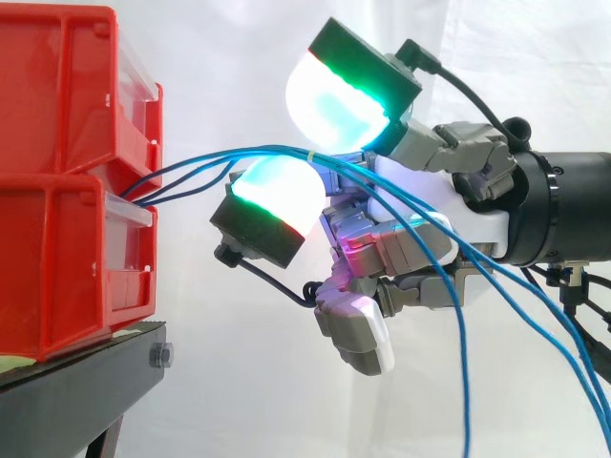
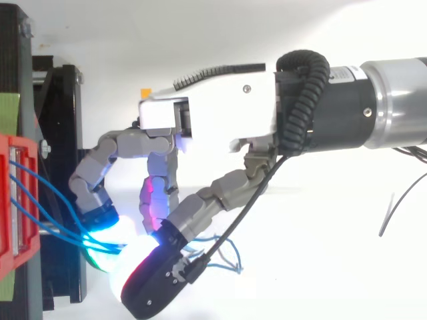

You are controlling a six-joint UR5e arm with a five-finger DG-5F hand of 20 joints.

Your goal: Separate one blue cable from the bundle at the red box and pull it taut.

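Beside red bins [image 1: 57, 105], rounded pads [image 1: 282, 191] pinch thin blue cables [image 1: 200, 164].

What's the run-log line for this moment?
stage: cable grasp | robot hand: pads closed on blue cables near red bins | separated: no, several cables pass between pads | tension: curved toward bins, not taut

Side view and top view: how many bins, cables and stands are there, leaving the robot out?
Red bins: 2, stacked
Blue cables: 3 leaving the bins, as far as I can tell
Black stand: 1
Total: 6
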